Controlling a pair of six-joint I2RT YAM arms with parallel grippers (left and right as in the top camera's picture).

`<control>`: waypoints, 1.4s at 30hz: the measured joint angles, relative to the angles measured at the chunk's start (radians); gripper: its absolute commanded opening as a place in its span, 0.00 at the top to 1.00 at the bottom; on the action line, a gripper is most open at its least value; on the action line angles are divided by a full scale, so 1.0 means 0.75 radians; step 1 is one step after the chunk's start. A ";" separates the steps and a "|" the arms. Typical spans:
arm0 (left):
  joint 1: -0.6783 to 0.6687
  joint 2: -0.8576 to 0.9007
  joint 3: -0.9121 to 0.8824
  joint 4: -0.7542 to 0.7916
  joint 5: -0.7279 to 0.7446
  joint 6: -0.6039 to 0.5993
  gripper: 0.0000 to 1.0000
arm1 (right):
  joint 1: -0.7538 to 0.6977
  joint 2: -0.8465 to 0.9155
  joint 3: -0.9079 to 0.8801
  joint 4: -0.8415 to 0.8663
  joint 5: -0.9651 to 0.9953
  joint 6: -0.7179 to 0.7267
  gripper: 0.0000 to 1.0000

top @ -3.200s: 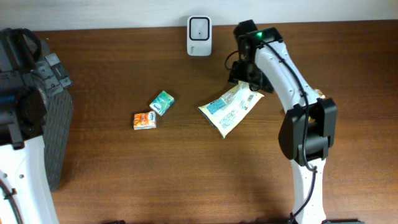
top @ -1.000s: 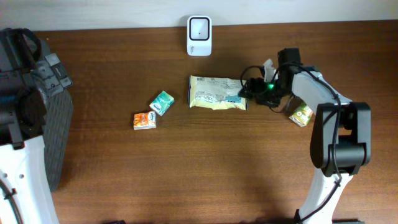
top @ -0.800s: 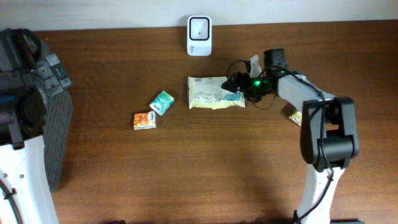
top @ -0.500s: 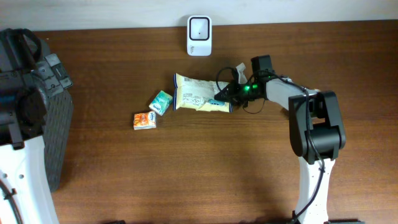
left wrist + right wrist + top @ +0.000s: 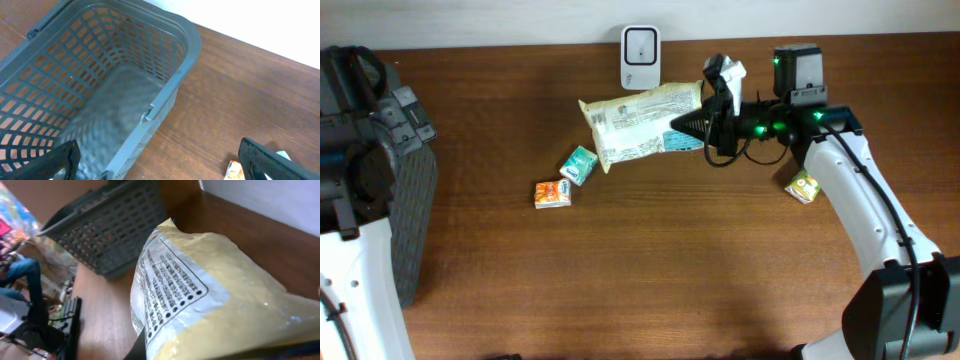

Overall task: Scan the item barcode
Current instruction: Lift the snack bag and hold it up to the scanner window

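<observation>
Dark wooden tabletop (image 5: 650, 270) below, white wall along the back edge; straight to the right gripper (image 5: 708, 125): pinched shut on the right end of the pale yellow bag (image 5: 638, 128), holding it up off the wood, tilted, printed panel facing the overhead camera; just in front of the white scanner (image 5: 640, 45) at the back edge, apart from it as far as can be told.

Hard to make out the fingertips themselves; lost under green-lit cabling from above, and from the right wrist only a dark wedge at the bottom edge under the bag (image 5: 215, 295); blurred there, lower right corner cut off by the frame; fine print unreadable, no telling where the barcode sits.

Outward now: teal packet (image 5: 579, 165) just beside the bag's lower left corner in the overhead view; orange packet (image 5: 552, 194) near that; small green-and-yellow packet (image 5: 803, 186) tucked right against the right arm.

Far left, grey mesh basket (image 5: 418, 210) half hidden behind the left arm; clearer but cropped from the left wrist; left gripper (image 5: 160, 167) spread wide above it, gripping nothing, only two dark fingers (image 5: 50, 162) peeking in at the bottom.

Against a second ago: already held by its right end then; now lifted, swung left and back toward the scanner.
</observation>
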 measured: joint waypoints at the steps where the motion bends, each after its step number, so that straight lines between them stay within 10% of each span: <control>1: 0.000 0.000 0.000 0.000 0.000 0.000 0.01 | -0.005 0.000 0.000 0.006 -0.037 0.001 0.96; 7: 0.000 0.000 0.000 0.000 0.000 0.000 0.01 | -0.279 0.000 -0.006 0.352 -0.233 0.581 0.96; 12: 0.000 0.000 0.000 0.000 0.000 0.000 0.01 | -0.467 0.000 -0.007 0.367 -0.290 0.684 0.96; 17: 0.000 0.000 0.000 0.000 0.000 0.000 0.01 | -0.275 0.000 0.001 0.368 0.328 0.652 0.96; 23: 0.000 0.000 0.000 -0.001 0.001 0.000 0.01 | 0.303 0.035 0.022 0.678 1.693 -0.216 0.96; 28: 0.000 -0.001 0.000 -0.001 0.000 0.000 0.01 | 0.415 0.403 0.032 1.286 2.154 -0.892 0.96; 32: 0.000 -0.001 0.000 0.000 0.000 0.000 0.01 | 0.453 0.600 0.026 1.631 2.251 -1.270 0.96; 42: 0.000 -0.001 0.001 -0.001 0.000 0.000 0.01 | 0.456 0.617 0.033 1.688 2.052 -1.512 0.96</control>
